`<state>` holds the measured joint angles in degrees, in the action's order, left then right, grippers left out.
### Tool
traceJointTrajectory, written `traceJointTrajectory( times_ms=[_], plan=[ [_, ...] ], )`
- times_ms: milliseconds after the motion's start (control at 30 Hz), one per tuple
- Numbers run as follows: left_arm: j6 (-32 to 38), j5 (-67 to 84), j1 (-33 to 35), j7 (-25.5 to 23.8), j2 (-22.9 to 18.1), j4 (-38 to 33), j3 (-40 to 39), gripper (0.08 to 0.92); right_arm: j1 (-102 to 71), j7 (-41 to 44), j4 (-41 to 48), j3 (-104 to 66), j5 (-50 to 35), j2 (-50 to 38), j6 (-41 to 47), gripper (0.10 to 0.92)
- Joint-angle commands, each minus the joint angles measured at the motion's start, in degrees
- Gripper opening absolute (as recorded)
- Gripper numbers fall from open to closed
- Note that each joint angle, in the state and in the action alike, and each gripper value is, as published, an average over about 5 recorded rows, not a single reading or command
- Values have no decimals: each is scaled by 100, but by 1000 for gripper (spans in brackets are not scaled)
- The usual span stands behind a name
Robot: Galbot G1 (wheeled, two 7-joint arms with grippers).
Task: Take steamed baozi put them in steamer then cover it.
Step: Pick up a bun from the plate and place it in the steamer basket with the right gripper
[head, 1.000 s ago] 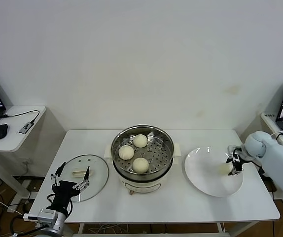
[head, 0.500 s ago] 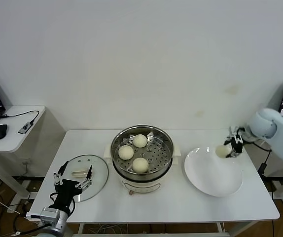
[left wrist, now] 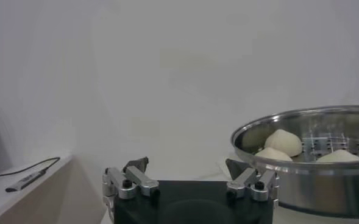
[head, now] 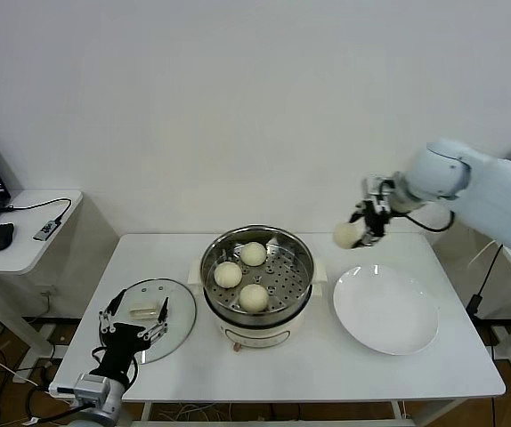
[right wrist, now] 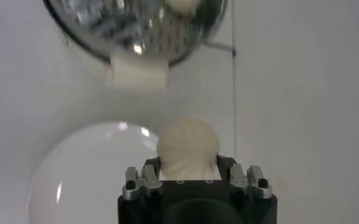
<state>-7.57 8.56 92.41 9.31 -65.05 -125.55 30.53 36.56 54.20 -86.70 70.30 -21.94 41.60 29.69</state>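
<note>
The fourth steamed baozi (head: 346, 234) is off the tabletop (head: 327, 374), pinched in the right end effector (head: 360, 228), whose fingers are held wide apart by it; the right wrist view shows the bun (right wrist: 188, 145) snug between them. It hangs above the gap between the white plate (head: 385, 309) and the steamer (head: 256, 274), closer to the plate's edge. The steamer lies to the end effector's left and lower down, so I'd judge the coming move as a short carry leftward and then a descent. Three buns (head: 254, 253) already sit on the perforated tray, leaving the right side free. The cover (head: 153, 316) lies flat on the tabletop left of the steamer. The left end effector (head: 131, 320) hovers over it, fingers spread wide, holding nothing, clearly the nearer arm for the lid.
</note>
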Motion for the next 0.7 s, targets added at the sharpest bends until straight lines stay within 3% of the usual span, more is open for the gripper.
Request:
traceJointTrajectory(
  times_ms=[33,700],
  plan=[
    [-1,-2,24,-1,-27,-17,50,823,204,-1237,-319,614,-1902,1172,1199,585],
    [7,-6,32,-3,-75,21,105,823,-906,-1480,846,432,-1170,1976,1212,594]
  ],
)
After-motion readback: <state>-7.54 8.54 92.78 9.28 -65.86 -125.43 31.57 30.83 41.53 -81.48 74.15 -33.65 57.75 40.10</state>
